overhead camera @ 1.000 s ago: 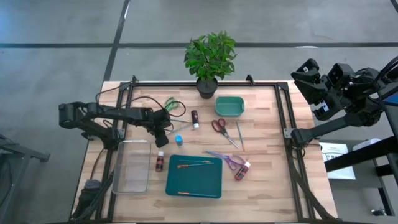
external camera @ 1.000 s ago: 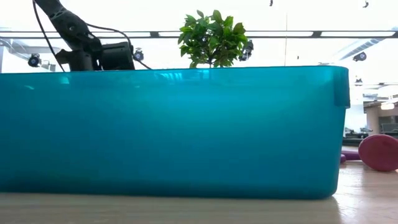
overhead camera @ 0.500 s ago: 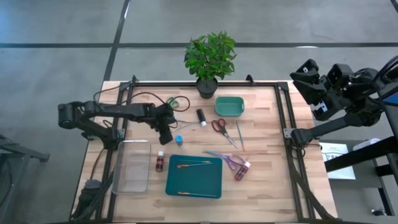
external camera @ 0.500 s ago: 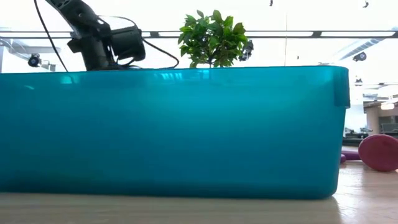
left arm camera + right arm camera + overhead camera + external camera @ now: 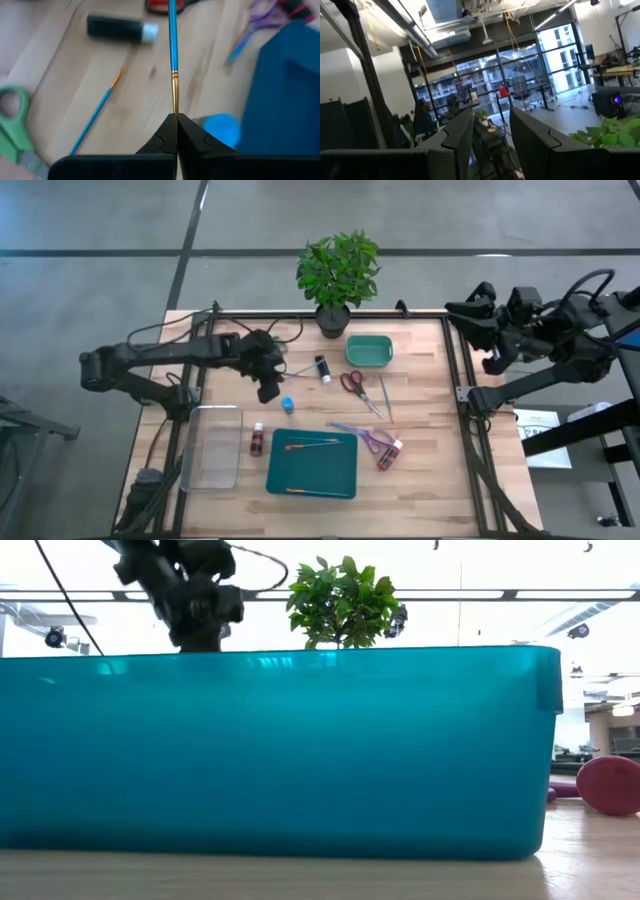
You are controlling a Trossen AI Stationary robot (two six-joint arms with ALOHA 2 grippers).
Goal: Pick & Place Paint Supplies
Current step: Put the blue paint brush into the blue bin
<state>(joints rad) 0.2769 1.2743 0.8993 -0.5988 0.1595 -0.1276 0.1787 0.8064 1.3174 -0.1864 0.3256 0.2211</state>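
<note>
My left gripper [image 5: 270, 387] hovers over the table's left-centre, shut on a thin blue-handled brush [image 5: 173, 40]. It shows above the teal wall in the low view [image 5: 200, 615]. Beyond it a black bottle [image 5: 322, 368] lies on its side, and a blue bottle [image 5: 287, 404] sits beside the gripper. A second blue brush [image 5: 95, 120] lies flat on the wood. A dark red bottle [image 5: 258, 441] and a pinkish bottle [image 5: 390, 454] flank the teal tray [image 5: 335, 475], which carries brushes [image 5: 310, 444]. My right gripper [image 5: 490, 130] is open, off the table's right far corner [image 5: 470, 315]. My left gripper pinches the blue brush between its two fingertips [image 5: 167, 131] at the bristle end of the gold ferrule [image 5: 175, 95]. The handle runs straight on from the fingers, in line with them. Whether the handle's far end rests on the table, I cannot tell.
A clear container [image 5: 212, 447] stands near the left edge, a small green bin [image 5: 368, 350] and a potted plant [image 5: 337, 275] at the far edge. Green scissors [image 5: 12, 125], red scissors [image 5: 352, 383] and purple scissors [image 5: 365, 438] lie about. A teal wall [image 5: 280, 750] fills the low view.
My left gripper has moved up and toward the table's far edge, turning as it went, and it has stayed shut, taking the blue brush along. My right arm has lowered its gripper a little.
</note>
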